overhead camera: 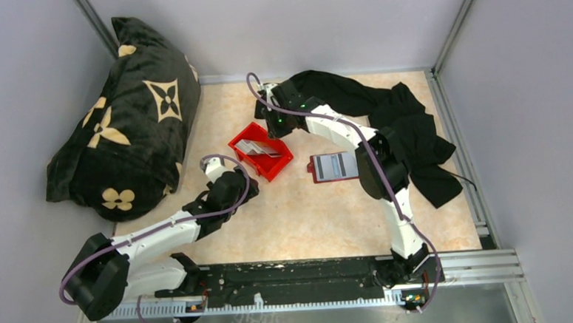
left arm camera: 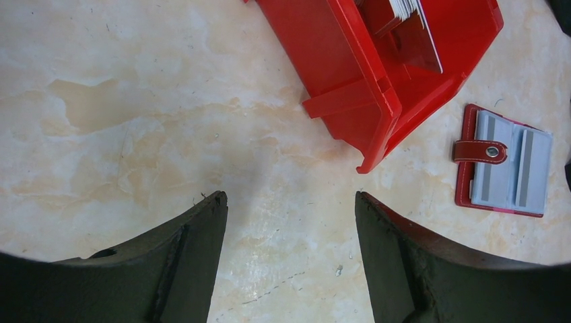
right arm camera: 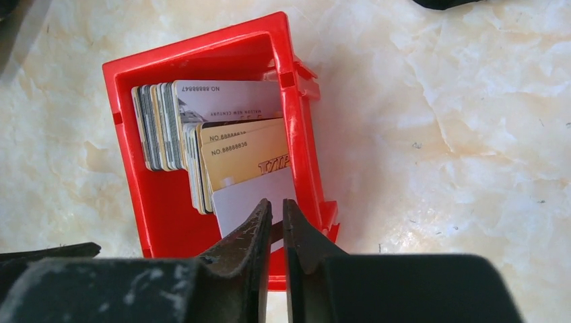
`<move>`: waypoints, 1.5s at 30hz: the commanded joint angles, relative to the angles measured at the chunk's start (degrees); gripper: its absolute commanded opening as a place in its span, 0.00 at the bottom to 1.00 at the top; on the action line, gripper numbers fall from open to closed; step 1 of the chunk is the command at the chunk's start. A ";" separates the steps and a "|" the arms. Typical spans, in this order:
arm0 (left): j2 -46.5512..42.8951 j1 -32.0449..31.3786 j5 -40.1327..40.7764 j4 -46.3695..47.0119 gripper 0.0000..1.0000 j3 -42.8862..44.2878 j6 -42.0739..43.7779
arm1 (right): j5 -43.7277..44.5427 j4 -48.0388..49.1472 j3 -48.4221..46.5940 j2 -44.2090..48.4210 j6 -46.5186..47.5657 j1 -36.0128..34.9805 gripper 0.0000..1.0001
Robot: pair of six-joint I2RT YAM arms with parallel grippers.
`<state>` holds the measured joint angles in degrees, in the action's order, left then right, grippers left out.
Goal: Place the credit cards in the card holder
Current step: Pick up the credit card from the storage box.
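The credit cards (right arm camera: 215, 141) stood on edge in a leaning stack inside the red bin (right arm camera: 202, 47), some grey, some gold. The dark red card holder (overhead camera: 333, 166) lay open and flat just right of the bin, not touching it, grey pockets up.

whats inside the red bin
Leaning credit cards, grey and gold, a pale card frontmost. The right tool hides its lower edge; the cards cover much of the red bin floor.
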<state>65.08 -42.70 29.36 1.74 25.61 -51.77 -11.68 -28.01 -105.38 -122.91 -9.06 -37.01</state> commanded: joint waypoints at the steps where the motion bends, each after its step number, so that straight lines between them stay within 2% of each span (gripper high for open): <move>1: 0.66 0.25 -0.04 1.27 0.76 1.89 0.53 | -0.02 1.68 1.39 4.30 2.03 -0.95 0.17; 5: 0.84 0.25 -0.05 1.42 0.76 1.74 0.56 | -1.96 1.59 3.07 6.03 3.33 -1.79 0.34; 9: 1.01 0.25 -0.18 1.71 0.76 1.66 0.58 | -0.48 1.53 6.26 8.28 5.35 -2.98 0.41; 13: 1.18 0.25 -0.43 1.89 0.76 1.48 0.36 | 0.63 3.64 10.42 10.33 6.55 -3.39 0.42; 20: 1.44 0.25 -0.71 2.13 0.76 1.12 -0.05 | 1.97 3.91 11.90 10.57 7.87 -4.25 0.42; 45: 1.79 0.76 -1.05 3.76 0.76 -0.15 -0.04 | 8.19 2.93 8.51 4.34 10.36 -7.38 0.39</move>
<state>66.76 -42.50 28.80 3.99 25.58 -51.81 -5.41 -26.26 -94.17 -117.38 0.14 -43.40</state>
